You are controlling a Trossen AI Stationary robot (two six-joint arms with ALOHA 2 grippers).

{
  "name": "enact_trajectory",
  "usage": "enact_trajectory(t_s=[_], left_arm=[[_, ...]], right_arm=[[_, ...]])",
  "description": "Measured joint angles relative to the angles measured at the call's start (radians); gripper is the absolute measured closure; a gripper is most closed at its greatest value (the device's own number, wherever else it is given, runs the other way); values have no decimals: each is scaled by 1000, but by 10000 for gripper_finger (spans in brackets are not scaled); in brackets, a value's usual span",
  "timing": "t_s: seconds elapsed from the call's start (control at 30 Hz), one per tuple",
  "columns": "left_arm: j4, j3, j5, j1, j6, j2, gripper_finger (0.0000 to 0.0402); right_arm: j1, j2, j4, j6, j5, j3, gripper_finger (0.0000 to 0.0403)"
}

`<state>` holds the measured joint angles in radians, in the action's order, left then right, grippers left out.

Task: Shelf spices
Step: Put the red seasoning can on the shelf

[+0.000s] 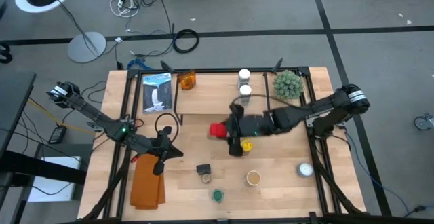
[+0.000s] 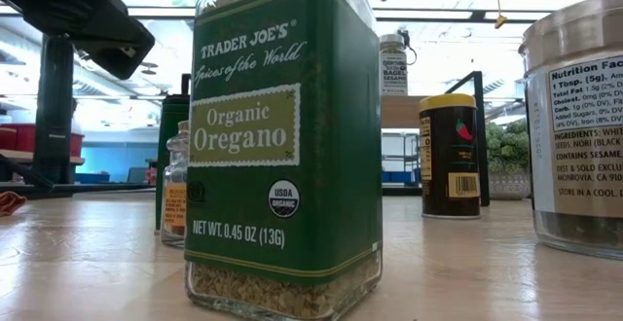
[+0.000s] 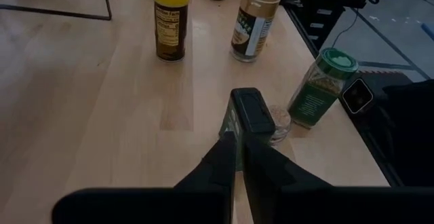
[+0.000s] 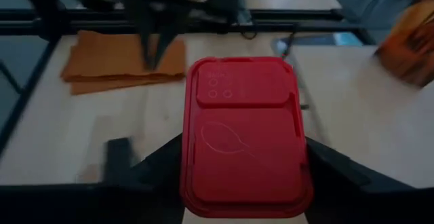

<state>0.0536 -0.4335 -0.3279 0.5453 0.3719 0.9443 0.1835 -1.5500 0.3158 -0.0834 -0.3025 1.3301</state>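
At the far left of the table a blue-and-white packet [image 1: 156, 91] lies flat, and near the left edge sits a folded orange cloth [image 1: 147, 182]. The left gripper [image 1: 161, 160] hangs just right of that cloth, its fingers [image 3: 227, 157] pressed together on nothing. Just right of it stands a dark-capped jar [image 1: 203, 170], with the green-lidded oregano jar [image 1: 217, 195] nearer the front edge. On the shelf [image 1: 203, 102], a light board at the far middle of the table, an amber jar [image 1: 187, 81] sits at the left end and two white-capped jars [image 1: 244, 83] toward the right end. The right gripper [image 1: 227, 130] reaches in from the right over the table centre, just in front of the shelf, its jaws spread around a red tin [image 4: 244, 134] and gripping it by the sides. A yellow-lidded jar [image 1: 247, 144] stands just below that arm, a tan-lidded jar [image 1: 253, 177] nearer the front. A spiky green plant ball [image 1: 287, 83] sits at the far right, a white dome [image 1: 305, 170] near right.
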Motion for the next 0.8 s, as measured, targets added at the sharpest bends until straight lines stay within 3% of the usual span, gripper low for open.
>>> enact_trajectory(t_s=[0.4,0.8], left_arm=[[2,0,-5,0,-18,0,371],[7,0,-41,0,-53,0,371]], right_arm=[[-285,-2,237,231,126,248,185],[-486,-38,242,275,302,261,178]])
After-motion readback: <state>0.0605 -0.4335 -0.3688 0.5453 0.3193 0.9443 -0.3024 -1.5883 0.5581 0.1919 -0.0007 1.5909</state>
